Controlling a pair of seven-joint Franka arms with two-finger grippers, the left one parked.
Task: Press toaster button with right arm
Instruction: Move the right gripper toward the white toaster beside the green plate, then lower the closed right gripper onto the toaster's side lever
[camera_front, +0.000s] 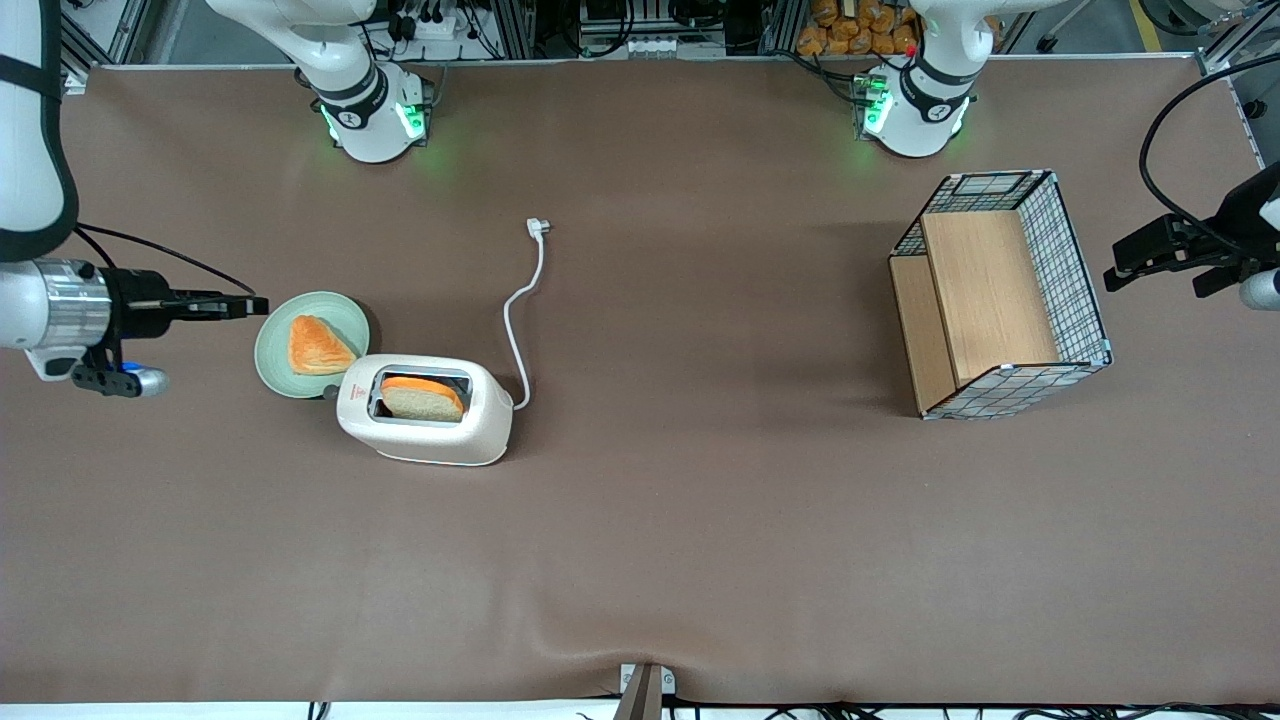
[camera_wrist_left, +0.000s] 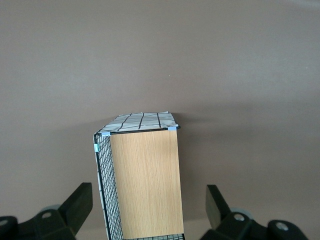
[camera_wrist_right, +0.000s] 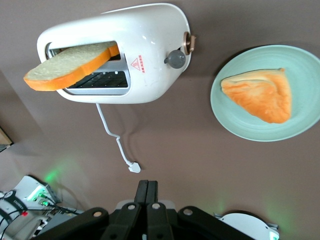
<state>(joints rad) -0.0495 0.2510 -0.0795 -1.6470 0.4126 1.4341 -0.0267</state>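
Observation:
The cream-white toaster (camera_front: 425, 410) (camera_wrist_right: 120, 52) stands on the brown table with a slice of bread (camera_front: 422, 398) (camera_wrist_right: 70, 64) sticking out of its slot. Its small grey button (camera_wrist_right: 176, 59) juts from the narrow end face that points toward the plate; in the front view only a dark bit of the button (camera_front: 331, 393) shows. My gripper (camera_front: 250, 306) (camera_wrist_right: 147, 186) hovers above the table at the working arm's end, beside the plate's rim and well apart from the toaster. Its two black fingers are pressed together with nothing held.
A pale green plate (camera_front: 275, 345) (camera_wrist_right: 300, 125) with a piece of toast (camera_front: 318, 346) (camera_wrist_right: 260, 94) sits next to the toaster's button end. The white cord (camera_front: 525, 310) (camera_wrist_right: 114, 137) runs away from the toaster. A wire-mesh wooden basket (camera_front: 1000, 295) (camera_wrist_left: 142, 175) stands toward the parked arm's end.

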